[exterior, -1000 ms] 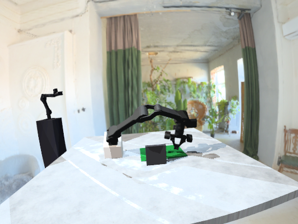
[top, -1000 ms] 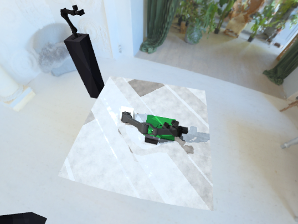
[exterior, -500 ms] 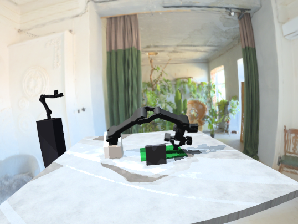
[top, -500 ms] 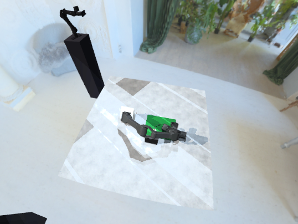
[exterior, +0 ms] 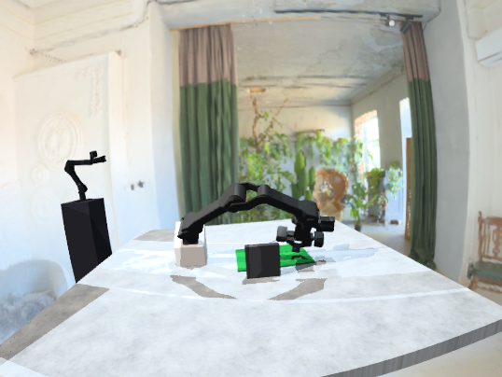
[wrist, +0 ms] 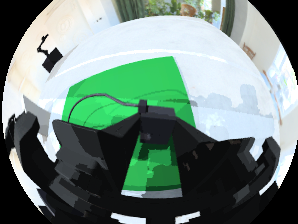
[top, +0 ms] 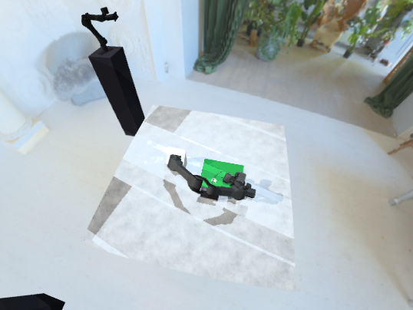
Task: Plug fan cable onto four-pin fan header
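My gripper (exterior: 297, 251) (wrist: 157, 118) points down over the right part of the green board (top: 223, 166) (exterior: 241, 262) (wrist: 140, 75). It is shut on the dark fan plug (wrist: 161, 119), which sits between the fingertips in the wrist view. A thin dark cable (wrist: 91, 96) leaves the plug to the left and arches over the board. The black square fan (top: 209, 196) (exterior: 262, 260) stands upright at the board's near edge. The four-pin header cannot be made out. Whether the plug touches it, or is above it, I cannot tell.
The arm's white base block (exterior: 190, 256) stands left of the board on the pale tabletop (top: 184, 238) (exterior: 224, 327). The arm spans above the fan and board. A second dark arm (top: 92, 28) (exterior: 75, 174) stands on a black pillar (top: 119, 90) (exterior: 89, 238) beyond the table.
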{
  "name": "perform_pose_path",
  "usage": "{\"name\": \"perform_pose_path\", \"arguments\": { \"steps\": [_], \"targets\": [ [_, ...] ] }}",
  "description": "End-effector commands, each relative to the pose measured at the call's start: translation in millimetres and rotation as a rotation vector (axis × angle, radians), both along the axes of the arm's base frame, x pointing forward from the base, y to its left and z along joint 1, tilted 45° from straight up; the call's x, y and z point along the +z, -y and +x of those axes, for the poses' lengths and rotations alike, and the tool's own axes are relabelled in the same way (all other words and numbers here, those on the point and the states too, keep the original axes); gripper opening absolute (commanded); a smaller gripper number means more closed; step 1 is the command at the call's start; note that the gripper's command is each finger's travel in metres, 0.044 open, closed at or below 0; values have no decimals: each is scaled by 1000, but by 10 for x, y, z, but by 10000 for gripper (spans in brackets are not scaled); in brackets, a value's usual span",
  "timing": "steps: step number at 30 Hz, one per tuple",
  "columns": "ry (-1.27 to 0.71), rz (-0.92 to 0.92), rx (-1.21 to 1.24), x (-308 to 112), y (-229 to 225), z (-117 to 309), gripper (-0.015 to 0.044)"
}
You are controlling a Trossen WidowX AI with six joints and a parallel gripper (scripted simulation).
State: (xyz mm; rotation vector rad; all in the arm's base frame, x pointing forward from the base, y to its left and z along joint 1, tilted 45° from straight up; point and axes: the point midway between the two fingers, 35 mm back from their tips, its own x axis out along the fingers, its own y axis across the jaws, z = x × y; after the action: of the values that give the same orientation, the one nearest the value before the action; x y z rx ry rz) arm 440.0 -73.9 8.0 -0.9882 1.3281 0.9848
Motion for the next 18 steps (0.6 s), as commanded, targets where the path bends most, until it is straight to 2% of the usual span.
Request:
{"name": "perform_pose_path", "arguments": {
  "steps": [1,18],
  "targets": [
    [24,47,10,34,-2,7,0],
    [131,248,47,118,47,23,0]
  ]
}}
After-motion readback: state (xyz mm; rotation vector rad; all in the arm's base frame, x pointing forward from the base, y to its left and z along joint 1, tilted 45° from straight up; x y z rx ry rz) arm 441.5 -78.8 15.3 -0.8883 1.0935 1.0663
